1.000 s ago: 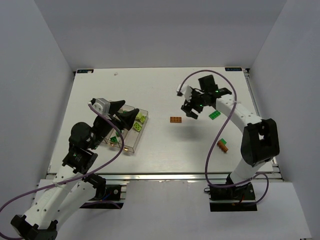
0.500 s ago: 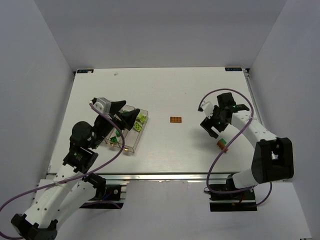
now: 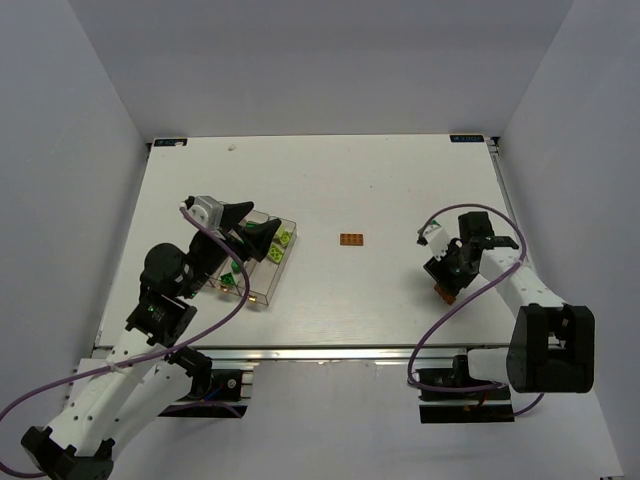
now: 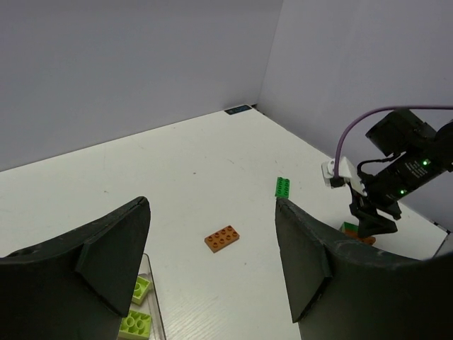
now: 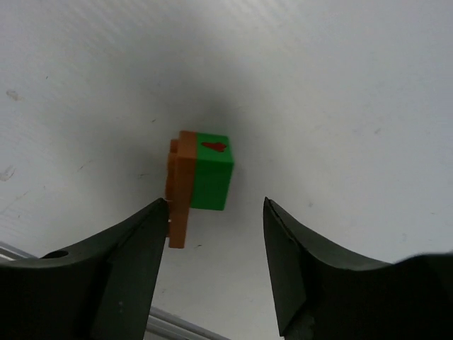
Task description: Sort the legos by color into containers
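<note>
Right end effector point(image 5: 216, 216), fingers spread, hangs low over a green lego point(image 5: 211, 172) stuck to an orange-brown lego point(image 5: 180, 188) near the table's point(image 3: 330, 300) near right edge. Left end effector point(image 4: 212, 205), also spread, hovers above the containers point(image 3: 268, 293), which hold lime legos point(image 3: 283, 238). Farther out lie a flat orange lego point(image 3: 351, 239) and a dark green lego point(image 4: 283, 187).

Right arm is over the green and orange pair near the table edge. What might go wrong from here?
1. The green brick and the orange-brown brick sit pressed together under the open right gripper. One grasp would likely lift both and mix the colors.
2. The pair lies close to the edge of the table. A glancing finger might push it off.
</note>
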Tool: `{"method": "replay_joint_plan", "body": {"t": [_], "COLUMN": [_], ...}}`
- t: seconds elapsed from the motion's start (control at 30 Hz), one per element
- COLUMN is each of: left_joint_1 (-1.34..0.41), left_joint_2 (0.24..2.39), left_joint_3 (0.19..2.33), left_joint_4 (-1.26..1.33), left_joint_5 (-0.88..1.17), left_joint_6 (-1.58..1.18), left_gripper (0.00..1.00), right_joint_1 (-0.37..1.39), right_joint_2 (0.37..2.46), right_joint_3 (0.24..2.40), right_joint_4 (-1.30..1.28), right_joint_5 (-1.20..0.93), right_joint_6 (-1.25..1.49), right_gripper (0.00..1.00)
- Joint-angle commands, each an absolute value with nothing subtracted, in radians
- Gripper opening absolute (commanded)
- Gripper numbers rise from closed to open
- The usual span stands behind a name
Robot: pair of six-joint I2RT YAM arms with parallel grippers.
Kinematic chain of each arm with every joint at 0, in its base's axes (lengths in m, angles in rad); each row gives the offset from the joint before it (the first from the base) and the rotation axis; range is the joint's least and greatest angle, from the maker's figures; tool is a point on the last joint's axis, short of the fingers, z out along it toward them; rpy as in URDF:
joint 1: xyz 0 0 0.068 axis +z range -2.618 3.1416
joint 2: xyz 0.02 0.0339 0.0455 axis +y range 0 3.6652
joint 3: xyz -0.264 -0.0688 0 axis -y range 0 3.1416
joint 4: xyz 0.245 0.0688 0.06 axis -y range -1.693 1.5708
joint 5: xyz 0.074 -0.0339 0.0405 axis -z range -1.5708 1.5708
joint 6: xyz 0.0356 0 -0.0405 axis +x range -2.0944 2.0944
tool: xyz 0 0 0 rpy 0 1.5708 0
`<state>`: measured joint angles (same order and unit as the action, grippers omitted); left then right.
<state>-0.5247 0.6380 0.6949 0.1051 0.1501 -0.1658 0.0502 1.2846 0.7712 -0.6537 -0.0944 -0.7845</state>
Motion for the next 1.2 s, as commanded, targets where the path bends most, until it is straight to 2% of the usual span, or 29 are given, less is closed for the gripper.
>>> {"method": "replay_joint_plan", "body": {"t": [0.0,0.27,0.5,0.77,0.83,0.97,1.17], "left_joint_1": [-0.535,-0.537,-0.538,-0.541,-0.541,-0.541,-0.543], "left_joint_2": [0.634,0.630,0.632,0.635,0.637,0.643,0.650], "left_joint_3": [0.703,0.704,0.703,0.701,0.701,0.701,0.701], "left_joint_4": [0.100,0.098,0.098,0.097,0.097,0.097,0.095], "left_joint_5": [0.155,0.153,0.152,0.149,0.149,0.147,0.150], "left_joint_6": [-0.167,-0.166,-0.164,-0.163,-0.161,-0.160,-0.160], "left_gripper": [0.81,0.81,0.81,0.81,0.81,0.81,0.81], "right_joint_1": [0.040,0.025,0.015,0.011,0.011,0.012,0.011], "right_joint_2": [1.272,1.235,1.276,1.267,1.262,1.247,1.203], "right_joint_3": [0.733,0.661,0.607,0.581,0.578,0.572,0.561], "right_joint_4": [-0.652,-0.647,-0.601,-0.572,-0.569,-0.574,-0.601], "right_joint_5": [-0.132,-0.161,-0.178,-0.181,-0.190,-0.204,-0.233], "right_joint_6": [-0.764,-0.767,-0.756,-0.755,-0.756,-0.762,-0.779], "right_gripper": [0.59,0.52,0.40,0.38,0.32,0.16,0.06]}}
